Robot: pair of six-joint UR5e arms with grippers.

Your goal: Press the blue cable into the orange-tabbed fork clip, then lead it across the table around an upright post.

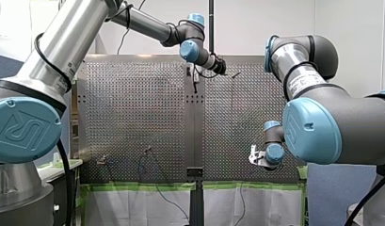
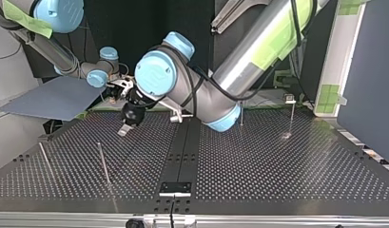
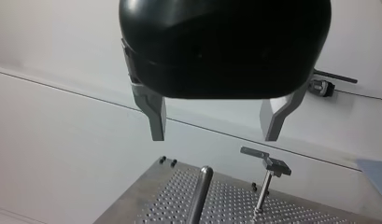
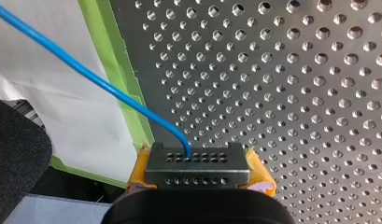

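Clamped tight, my right gripper [image 4: 197,163] pinches the thin blue cable [image 4: 100,81] between its yellow pads [image 4: 139,172]. From them the cable runs off toward ten o'clock, across the green-taped edge [image 4: 118,70] of the perforated metal table [image 4: 296,93]. In the front view this gripper sits near the table's four o'clock. My black left gripper [image 3: 214,135] hangs with its metal fingers apart, a round-topped upright steel post [image 3: 201,196] ahead of it.

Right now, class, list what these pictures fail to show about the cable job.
- Right wrist view: thin blue cable runs off the edge, far end unseen; held end buried in my yellow-padded right tool.
- Front view: small table fittings, too small to show an orange tab.
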